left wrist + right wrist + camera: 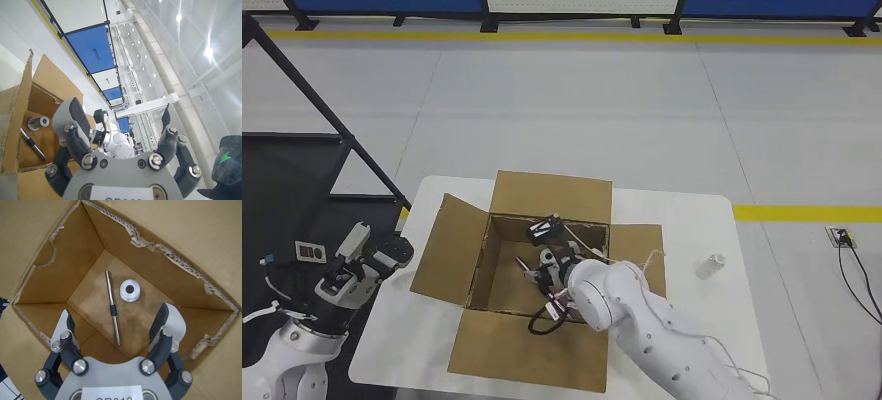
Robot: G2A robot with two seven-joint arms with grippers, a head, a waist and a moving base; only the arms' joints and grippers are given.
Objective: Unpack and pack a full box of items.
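Box (550,195): brown cardboard, standing in the middle of the white table (692,215), all four flaps folded outward, torn corrugated edges along the rim; two metal parts on its floor.
Rod (111,291): slim, shiny metal, lying flat on the box floor, with a black band (113,310) wrapped around it near the middle.
Cylinder (130,290): short and silver, standing on end on the box floor with its centre hole facing up; just beside one half of the rod, a small gap between them.
Right gripper (115,315): inside the box mouth, tilted and angled down at the floor, with the rod's banded part ahead of it; jaws spread wide, nothing between the pads, clear of both metal parts.
Right arm (642,320): white, crossing the near flap from the robot's right side and bending down into the box, with a black cable looped at the wrist.
Left gripper (122,117): outside the box, by the table's left edge, beside the left flap and aimed across the box toward the right arm; fingers parted wide, holding nothing.
Bottle (710,265): small and white, on the table to the right of the box, well apart from it.
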